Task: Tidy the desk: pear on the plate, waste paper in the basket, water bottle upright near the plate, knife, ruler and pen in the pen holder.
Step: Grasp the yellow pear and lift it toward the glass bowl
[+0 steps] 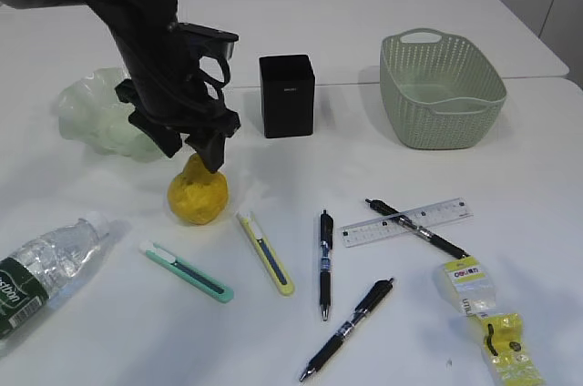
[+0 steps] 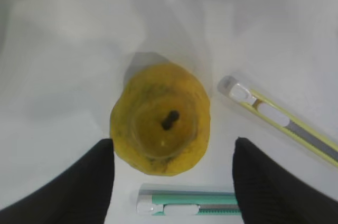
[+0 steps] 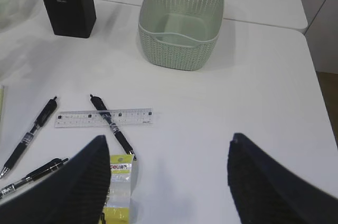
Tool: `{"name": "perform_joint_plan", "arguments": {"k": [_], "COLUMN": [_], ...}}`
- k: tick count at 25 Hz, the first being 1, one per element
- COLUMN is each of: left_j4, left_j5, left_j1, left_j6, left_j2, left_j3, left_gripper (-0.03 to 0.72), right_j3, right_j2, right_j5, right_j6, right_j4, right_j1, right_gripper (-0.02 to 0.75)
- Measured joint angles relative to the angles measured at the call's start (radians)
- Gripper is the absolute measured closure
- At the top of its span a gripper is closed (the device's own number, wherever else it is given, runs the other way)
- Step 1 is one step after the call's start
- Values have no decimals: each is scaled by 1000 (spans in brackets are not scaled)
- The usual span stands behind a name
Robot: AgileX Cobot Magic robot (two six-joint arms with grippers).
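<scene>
Directly under the wide-open left pincer [image 2: 171, 182] stands the pear [image 2: 160, 120], probably firm, rounded and slippery, best gripped around its broad belly.

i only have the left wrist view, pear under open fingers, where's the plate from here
Observer: The pale green plate sits just behind the pear, toward the table's far left.
Operator: is the right arm busy
Observer: No, the right gripper is open over bare table near the ruler.
Operator: bottle upright yet
Observer: No, the water bottle lies on its side at the front left.
</scene>
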Motion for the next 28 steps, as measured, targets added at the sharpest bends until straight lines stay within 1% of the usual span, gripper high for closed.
{"name": "perform_joint_plan", "arguments": {"k": [15,20,26,28], "left_j4": [4,4,6,8], "left_j5": [-56,-66,-68,-63], "left_j1": [0,0,0,0], "left_j6": [0,0,-5,-9], "left_j2": [56,56,67,82], "left_j3": [-6,-6,-6,-6], "left_gripper": [193,235,257,279], "right_j3": [0,0,0,0], "right_j2": [0,0,0,0], "right_j5": [0,0,0,0], "right_j6": [0,0,0,0], "right_j4": [0,0,0,0], "right_j1": [0,0,0,0], "right_gripper": [197,197,197,197]}}
